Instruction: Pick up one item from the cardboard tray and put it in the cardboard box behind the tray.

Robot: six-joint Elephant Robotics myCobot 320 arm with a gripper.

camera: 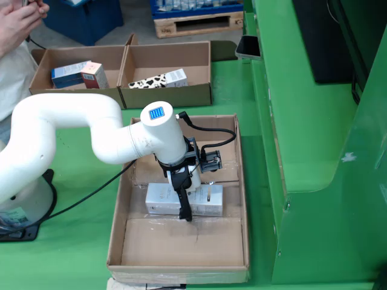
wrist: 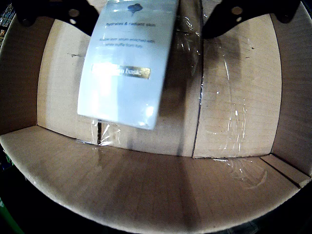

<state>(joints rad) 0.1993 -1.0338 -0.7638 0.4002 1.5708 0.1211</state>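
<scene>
From the fixed view, the white arm (camera: 91, 136) reaches down into the cardboard tray (camera: 237, 199) in the middle of the green bench (camera: 78, 241). Its gripper (camera: 184, 208) is over a pale flat carton (camera: 208, 202) lying across the tray floor. In the wrist view the jaws are open around that white carton (wrist: 126, 63), which lies at the upper left of the frame, tilted, on the brown cardboard floor. Two open cardboard boxes (camera: 166, 93) sit at the upper left, behind the tray, with a few packets (camera: 160, 78) inside. A person (camera: 15, 36) stands at the far upper left corner.
</scene>
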